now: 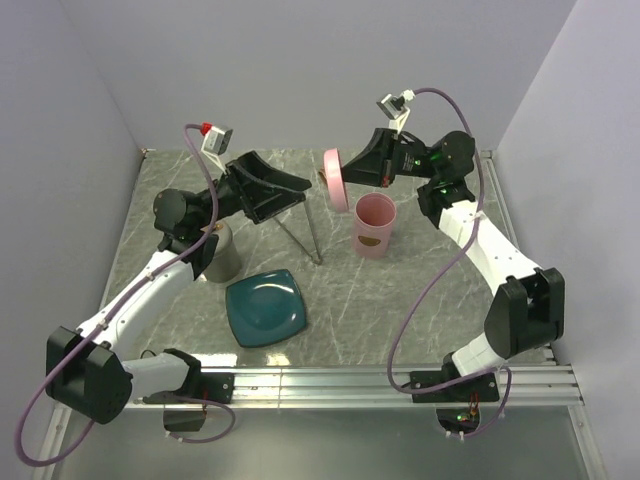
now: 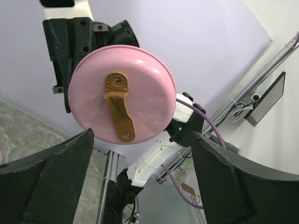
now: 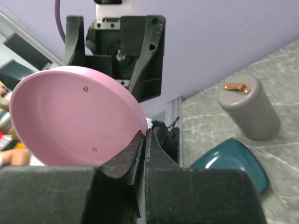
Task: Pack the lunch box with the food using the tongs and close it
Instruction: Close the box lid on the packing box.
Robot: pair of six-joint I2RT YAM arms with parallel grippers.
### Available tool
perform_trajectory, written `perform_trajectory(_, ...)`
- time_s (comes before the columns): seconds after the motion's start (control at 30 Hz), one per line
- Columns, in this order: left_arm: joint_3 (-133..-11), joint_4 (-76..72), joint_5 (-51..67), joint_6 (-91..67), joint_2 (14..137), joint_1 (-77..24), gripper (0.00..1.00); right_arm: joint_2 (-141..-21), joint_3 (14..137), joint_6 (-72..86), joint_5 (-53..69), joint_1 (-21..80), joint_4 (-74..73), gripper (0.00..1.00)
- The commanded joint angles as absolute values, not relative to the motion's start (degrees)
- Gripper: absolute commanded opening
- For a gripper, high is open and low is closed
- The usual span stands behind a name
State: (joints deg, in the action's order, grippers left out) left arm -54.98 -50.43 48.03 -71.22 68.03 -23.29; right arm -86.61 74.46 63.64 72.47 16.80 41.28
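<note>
Pinching round glossy pink lid [image 3: 70, 121] rim, right claw [image 3: 144, 140]; leather-looking tab.

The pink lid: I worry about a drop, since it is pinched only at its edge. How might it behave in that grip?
The pink lid looks rigid, so it should not flex. The right gripper pinches only its thin rim, and the glossy surface may be slippery, so it could pivot or slip. Its round shape suggests it would roll if dropped on edge.

A robotics lab test cell. Plain lilac walls [image 1: 300, 70] box in a marble-patterned counter [image 1: 400, 290]. An aluminium rail [image 1: 400, 380] along the counter's near edge carries both arm bases.
</note>
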Motion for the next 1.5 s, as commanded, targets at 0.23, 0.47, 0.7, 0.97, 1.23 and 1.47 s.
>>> perform_trajectory(0.23,-57.48,-54.05,41.66,-72.51,68.82,-25.48,0.75,-85.96,76.55,61.53,67.15,21.44,42.72,0.00)
perform_trajectory(0.47,-59.06,-51.07,39.82,-71.81,69.26,-26.54,0.61,-86.13,77.26,58.98,66.27,22.67,39.99,0.00)
perform_trajectory(0.7,-58.62,-50.89,39.11,-72.07,69.96,-27.68,0.48,-86.04,76.82,58.88,65.48,23.47,39.63,0.00)
perform_trajectory(0.97,-59.41,-50.19,38.67,-71.20,71.02,-28.92,0.46,-86.40,76.82,61.00,62.50,23.47,40.52,0.00)
perform_trajectory(1.23,-62.14,-44.47,34.98,-71.72,73.29,-27.60,0.44,-85.34,76.82,56.60,56.78,23.73,33.14,0.00)
perform_trajectory(1.47,-63.98,-44.56,34.72,-71.54,74.71,-27.86,0.43,-85.52,76.91,56.51,52.03,24.08,31.63,0.00)
